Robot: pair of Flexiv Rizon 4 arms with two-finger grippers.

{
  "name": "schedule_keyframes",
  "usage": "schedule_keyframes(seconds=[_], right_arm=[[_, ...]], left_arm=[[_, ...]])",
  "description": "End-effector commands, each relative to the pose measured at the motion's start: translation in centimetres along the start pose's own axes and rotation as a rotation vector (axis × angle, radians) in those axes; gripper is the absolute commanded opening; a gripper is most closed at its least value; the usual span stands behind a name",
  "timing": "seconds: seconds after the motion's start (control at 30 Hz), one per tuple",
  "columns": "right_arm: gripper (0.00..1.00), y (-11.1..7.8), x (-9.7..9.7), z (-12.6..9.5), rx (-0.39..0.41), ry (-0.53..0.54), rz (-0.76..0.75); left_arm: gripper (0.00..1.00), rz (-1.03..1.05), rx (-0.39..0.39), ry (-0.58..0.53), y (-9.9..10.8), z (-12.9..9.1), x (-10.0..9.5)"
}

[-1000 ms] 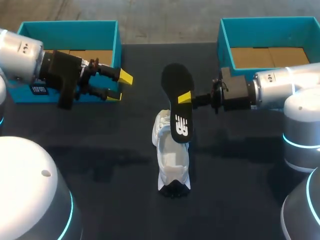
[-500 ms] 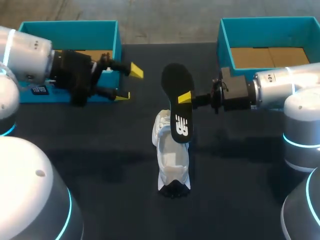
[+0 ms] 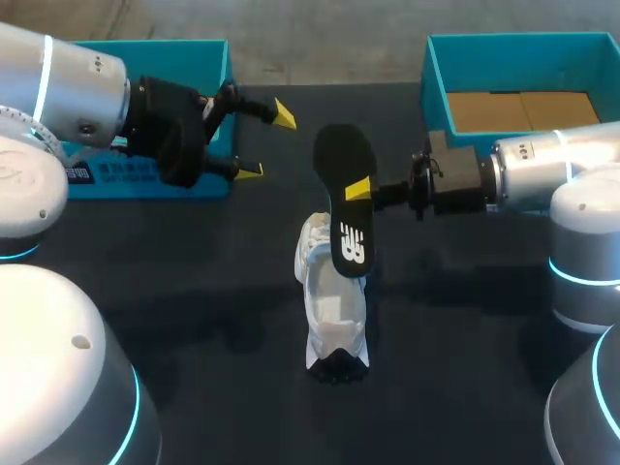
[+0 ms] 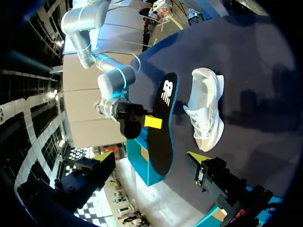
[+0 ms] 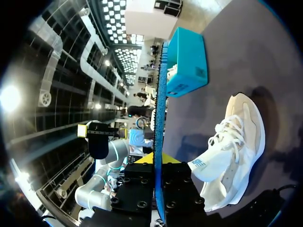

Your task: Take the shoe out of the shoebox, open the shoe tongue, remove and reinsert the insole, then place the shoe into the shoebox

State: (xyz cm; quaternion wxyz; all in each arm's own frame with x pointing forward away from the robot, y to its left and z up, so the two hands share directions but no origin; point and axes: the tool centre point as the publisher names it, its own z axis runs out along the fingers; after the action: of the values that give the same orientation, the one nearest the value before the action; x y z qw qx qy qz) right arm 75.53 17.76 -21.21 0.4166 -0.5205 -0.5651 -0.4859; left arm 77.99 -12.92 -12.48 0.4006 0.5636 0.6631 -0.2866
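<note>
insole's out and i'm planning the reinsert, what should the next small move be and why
Probably bring the left hand over to steady the shoe: it lies unheld on the table, the left hand is open and free, and the right hand, shut on the insole, holds it over the shoe.

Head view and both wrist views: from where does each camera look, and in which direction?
Head view: above and behind, looking down on the table; left gripper and right gripper show.
Left wrist view: on left wrist, facing the held insole and shoe; own fingers show.
Right wrist view: on right wrist, looking along the insole's edge; own gripper clamps it.
All share insole and shoe.
</note>
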Motion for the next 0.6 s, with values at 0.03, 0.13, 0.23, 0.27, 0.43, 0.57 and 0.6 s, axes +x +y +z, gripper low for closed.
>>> schedule_keyframes(seconds=[0.03,0.13,0.23,0.27,0.43,0.57,0.6], right_arm=[[0.00,0.0,0.0,0.2,-0.003,0.000,0.000],[0.00,0.0,0.0,0.2,-0.003,0.000,0.000],[0.00,0.0,0.0,0.2,-0.003,0.000,0.000],[0.00,0.0,0.0,0.2,-0.003,0.000,0.000],[0.00,0.0,0.0,0.2,-0.003,0.000,0.000],[0.00,0.0,0.0,0.2,-0.003,0.000,0.000],[0.00,0.0,0.0,0.2,-0.003,0.000,0.000]], left_arm=[[1.00,-0.018,0.019,0.030,0.3,0.1,-0.4],[1.00,-0.025,0.058,0.035,0.8,0.1,-0.8],[1.00,-0.023,0.102,0.062,1.2,0.0,-1.5],[1.00,-0.032,0.115,0.076,1.4,0.0,-1.8],[1.00,-0.015,0.135,0.198,2.4,0.8,-2.5],[1.00,-0.037,0.141,0.294,3.2,1.7,-2.8],[1.00,-0.041,0.141,0.312,3.4,1.9,-2.9]])
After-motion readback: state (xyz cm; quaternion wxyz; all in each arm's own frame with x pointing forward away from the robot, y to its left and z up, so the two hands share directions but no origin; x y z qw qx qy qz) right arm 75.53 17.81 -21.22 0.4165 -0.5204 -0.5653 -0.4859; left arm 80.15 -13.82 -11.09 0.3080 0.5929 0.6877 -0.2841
